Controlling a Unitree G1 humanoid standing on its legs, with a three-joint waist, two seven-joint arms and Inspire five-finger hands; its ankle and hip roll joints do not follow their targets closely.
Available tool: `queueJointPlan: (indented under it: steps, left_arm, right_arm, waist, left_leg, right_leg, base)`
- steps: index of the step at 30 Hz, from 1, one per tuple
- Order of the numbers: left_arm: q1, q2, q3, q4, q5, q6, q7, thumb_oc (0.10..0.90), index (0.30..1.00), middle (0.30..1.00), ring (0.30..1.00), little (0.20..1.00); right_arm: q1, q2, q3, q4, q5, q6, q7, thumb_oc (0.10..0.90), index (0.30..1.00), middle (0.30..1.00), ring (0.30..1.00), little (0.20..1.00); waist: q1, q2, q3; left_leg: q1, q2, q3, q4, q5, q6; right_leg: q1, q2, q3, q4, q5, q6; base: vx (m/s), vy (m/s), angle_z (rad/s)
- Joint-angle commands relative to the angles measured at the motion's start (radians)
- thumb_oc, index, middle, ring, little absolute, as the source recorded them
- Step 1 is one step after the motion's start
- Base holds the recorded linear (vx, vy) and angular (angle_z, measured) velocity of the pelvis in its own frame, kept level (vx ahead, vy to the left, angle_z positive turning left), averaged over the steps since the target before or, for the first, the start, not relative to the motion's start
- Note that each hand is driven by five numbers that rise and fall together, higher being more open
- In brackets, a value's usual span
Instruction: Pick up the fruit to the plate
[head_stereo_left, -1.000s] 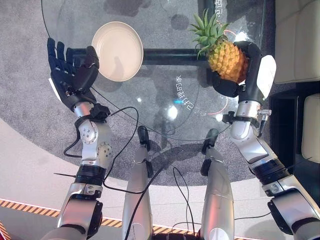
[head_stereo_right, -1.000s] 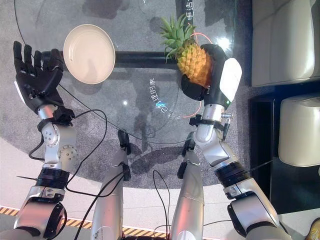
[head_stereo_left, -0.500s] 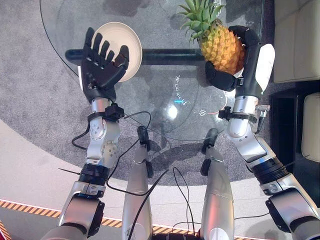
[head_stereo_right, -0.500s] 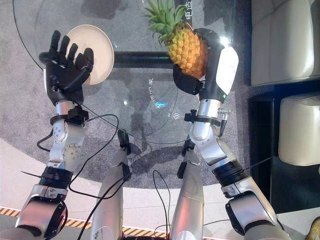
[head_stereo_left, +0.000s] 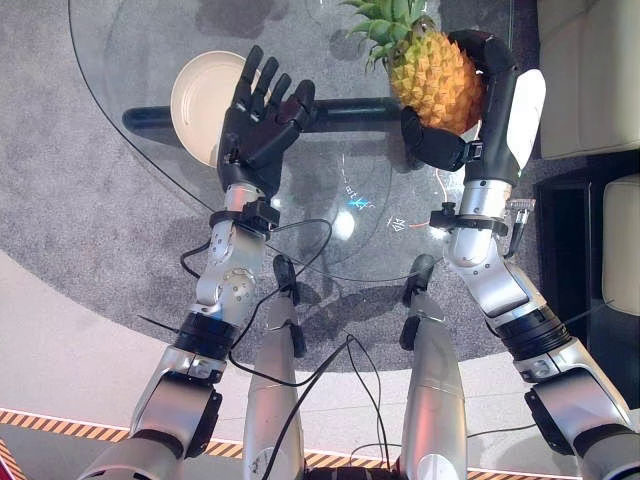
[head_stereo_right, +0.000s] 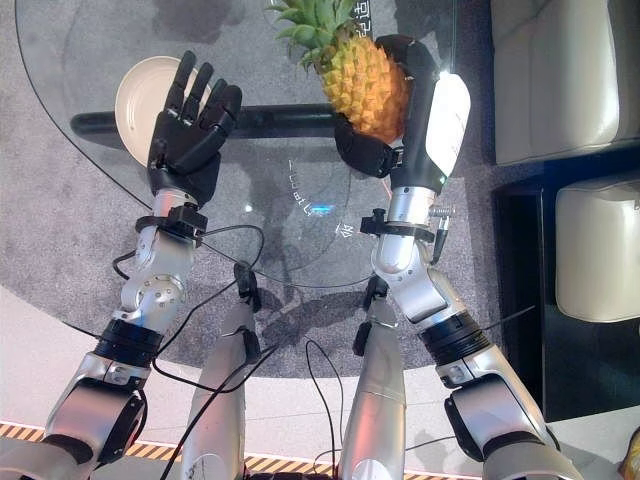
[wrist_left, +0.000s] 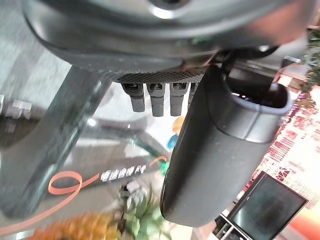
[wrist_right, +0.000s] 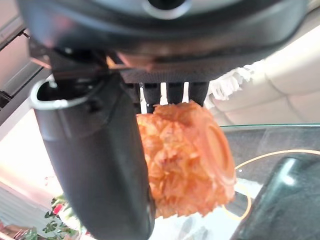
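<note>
Two dark robot hands hang above a round clear glass tabletop (head_stereo_left: 330, 215), which stands on a grey carpet (head_stereo_left: 70, 200) with pale floor nearer the robot. The right hand (head_stereo_left: 478, 100) has fingers and thumb curled round a yellow-orange pineapple with a green leafy crown (head_stereo_left: 428, 70), held clear of the glass; the crown tips away from that hand's palm, toward the left hand. The left hand (head_stereo_left: 262, 118) is spread wide, palm inward, holding nothing. A round cream plate (head_stereo_left: 200, 95) lies on the glass just beyond and to the outer side of the left hand, partly covered by its fingers. Pale cushioned seats (head_stereo_left: 585, 75) stand past the right hand. The pineapple's crown is cut off by the picture's edge. A dark bar (head_stereo_left: 345, 105) shows beneath the glass.
</note>
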Motion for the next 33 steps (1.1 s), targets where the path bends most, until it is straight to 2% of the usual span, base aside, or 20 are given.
queueJointPlan:
  steps: [1,11,22,33]
  left_arm:
    - [-0.105,-0.006,-0.002,-0.085,-0.021,-0.036,-0.048,0.8,0.9,0.9,0.9,0.9]
    - [-0.122,-0.046,-0.031,-0.078,-0.167,0.025,-0.112,0.8,0.9,0.9,0.9,0.9]
    - [-0.129,-0.056,-0.056,-0.081,-0.243,0.071,-0.165,0.8,0.9,0.9,0.9,0.9]
    - [-0.131,-0.058,-0.064,-0.087,-0.308,0.064,-0.211,0.8,0.9,0.9,0.9,0.9]
  right_arm:
    - [-0.165,-0.007,-0.002,-0.211,-0.047,-0.117,-0.019,0.1,0.3,0.3,0.3,0.2]
    - [-0.196,0.01,0.042,-0.228,-0.044,-0.114,0.035,0.1,0.3,0.3,0.3,0.2]
    - [-0.214,0.019,0.082,-0.235,-0.035,-0.108,0.073,0.1,0.3,0.3,0.3,0.2]
    - [-0.222,0.014,0.118,-0.248,-0.034,-0.094,0.118,0.1,0.3,0.3,0.3,0.2]
  waist:
    - [-0.016,0.017,-0.021]
    - [-0.017,0.016,-0.021]
    - [-0.015,0.013,-0.021]
    - [-0.013,0.01,-0.021]
  left_leg:
    - [-0.028,0.018,-0.057,0.074,-0.046,-0.035]
    - [-0.028,0.019,-0.052,0.068,-0.042,-0.037]
    - [-0.034,0.019,-0.053,0.072,-0.045,-0.035]
    - [-0.038,0.02,-0.054,0.075,-0.045,-0.035]
  right_leg:
    - [0.058,-0.026,-0.03,-0.083,0.045,0.041]
    - [0.062,-0.03,-0.034,-0.092,0.049,0.042]
    - [0.061,-0.033,-0.037,-0.095,0.05,0.042]
    - [0.061,-0.034,-0.04,-0.094,0.049,0.04]
  base:
    - [0.0,0.0,0.0]
    - [0.0,0.0,0.0]
    - [0.0,0.0,0.0]
    - [0.0,0.0,0.0]
